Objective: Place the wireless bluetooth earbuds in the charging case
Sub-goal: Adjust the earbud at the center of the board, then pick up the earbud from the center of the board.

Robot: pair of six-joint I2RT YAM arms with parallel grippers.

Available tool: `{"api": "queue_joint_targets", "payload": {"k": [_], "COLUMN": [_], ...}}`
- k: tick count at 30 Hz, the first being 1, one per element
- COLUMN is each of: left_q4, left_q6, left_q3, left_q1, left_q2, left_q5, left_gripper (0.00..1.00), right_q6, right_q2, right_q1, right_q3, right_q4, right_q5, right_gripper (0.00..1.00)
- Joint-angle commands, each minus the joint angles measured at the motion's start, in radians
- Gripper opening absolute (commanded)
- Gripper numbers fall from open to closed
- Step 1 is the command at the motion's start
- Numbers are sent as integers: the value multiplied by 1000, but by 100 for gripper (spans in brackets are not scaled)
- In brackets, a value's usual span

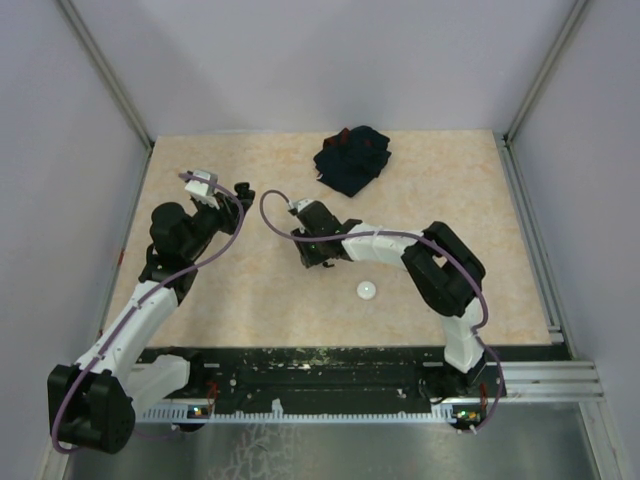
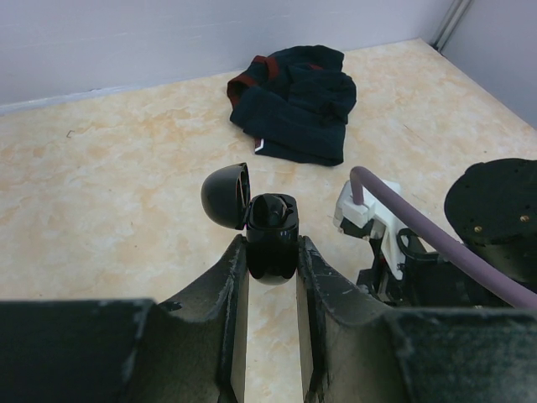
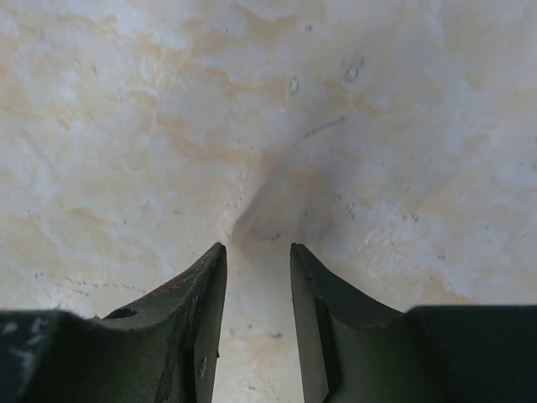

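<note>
Left tool (image 2: 272, 252) clamps open black case (image 2: 270, 217).

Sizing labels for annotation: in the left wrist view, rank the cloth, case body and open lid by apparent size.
1. Cloth, though farthest away.
2-3. Case body and lid look alike; body partly hidden, so unranked.

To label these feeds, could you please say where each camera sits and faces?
Top external: above and behind, facing down at the table; left arm and right arm show.
Left wrist: low, facing the far wall; left gripper clamps the open black charging case, right arm at right edge.
Right wrist: facing straight down at the table; right gripper open, empty.
Shared: top and left wrist both show the dark cloth.
</note>
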Motion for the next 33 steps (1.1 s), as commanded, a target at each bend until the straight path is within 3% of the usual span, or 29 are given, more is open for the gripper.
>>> {"api": "queue_joint_targets", "payload": {"k": [1, 7, 13, 21, 33], "left_q4": [37, 39, 43, 46, 46], "left_q6": [-7, -9, -14, -16, -16], "left_q3": [15, 14, 13, 12, 12], "left_q1": [9, 10, 10, 10, 12], "left_q2": [-17, -16, -10, -9, -12], "left_q5": [14, 18, 23, 25, 24], "left_gripper": [0, 0, 0, 0, 0], "right_q6": [-28, -103, -92, -4, 53], "right_q2": [29, -57, -120, -152, -108], "right_q1": [-17, -18, -15, 10, 49], "right_q3": [108, 116, 68, -22, -28], "right_q4": [27, -14, -115, -90, -58], "right_q5": [5, -34, 121, 266, 244], "right_gripper": [37, 37, 37, 37, 32]}}
